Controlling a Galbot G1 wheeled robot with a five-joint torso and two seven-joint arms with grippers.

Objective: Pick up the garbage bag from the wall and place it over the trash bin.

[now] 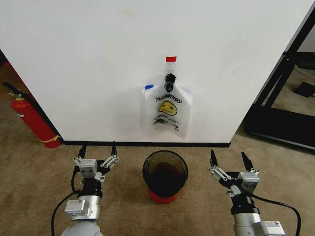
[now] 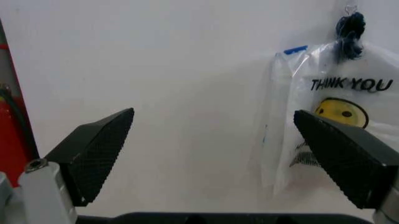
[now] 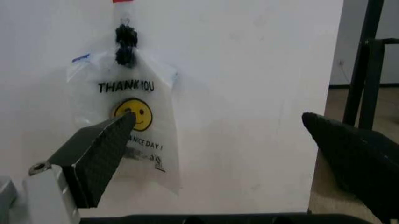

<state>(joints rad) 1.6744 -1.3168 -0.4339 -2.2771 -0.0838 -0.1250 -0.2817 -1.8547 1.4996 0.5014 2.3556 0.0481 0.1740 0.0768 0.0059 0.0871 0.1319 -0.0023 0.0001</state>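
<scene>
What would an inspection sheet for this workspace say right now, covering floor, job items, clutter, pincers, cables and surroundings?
Surface: tan carpet, bare around the bin.
Job's things: garbage bag hangs from a black clip on the wall; trash bin stands unlined below it.
Clutter: nothing seen.
Grippers: left pincer and right pincer open, low, flanking the bin.
Cables: black cable on the right arm.
Surroundings: fire extinguisher at left, black frame at right.

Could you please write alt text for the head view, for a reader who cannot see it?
A garbage bag with a yellow smiley face hangs from a black clip on a white wall, directly above a trash bin on the carpet. The left gripper and right gripper hover open on either side of the bin; a red fire extinguisher stands at far left.
</scene>
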